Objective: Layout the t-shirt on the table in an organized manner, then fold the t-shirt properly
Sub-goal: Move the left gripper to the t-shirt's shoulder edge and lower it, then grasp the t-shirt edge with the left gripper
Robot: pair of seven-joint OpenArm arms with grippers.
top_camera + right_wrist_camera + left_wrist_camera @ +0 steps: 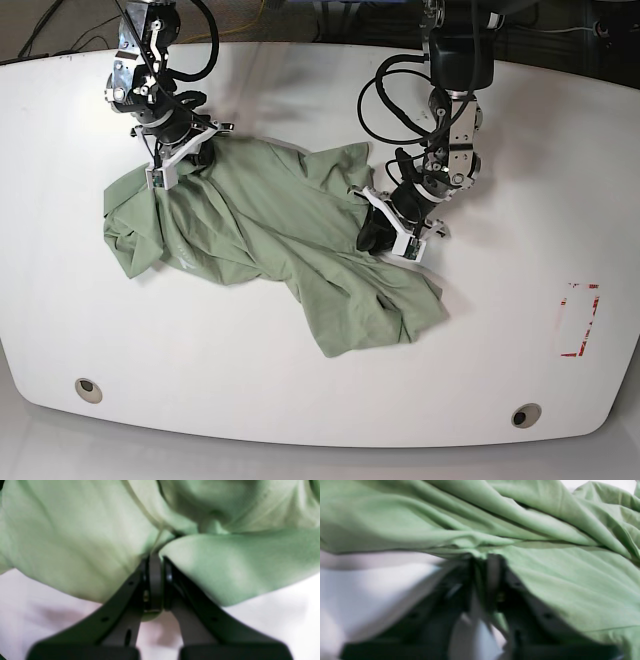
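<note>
Rumpled sage-green t-shirt (270,240) spread mid-left on the white table (320,390).
Right gripper (155,562) pinches cloth at the shirt's far-left edge; left gripper (485,562) clamps a fold at its right side, both jaws closed on fabric.

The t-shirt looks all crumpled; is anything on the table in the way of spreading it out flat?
Nothing visible. Both the left gripper and right gripper are pinching the t-shirt, and the table around it shows only red tape marks and two grommets.
</note>
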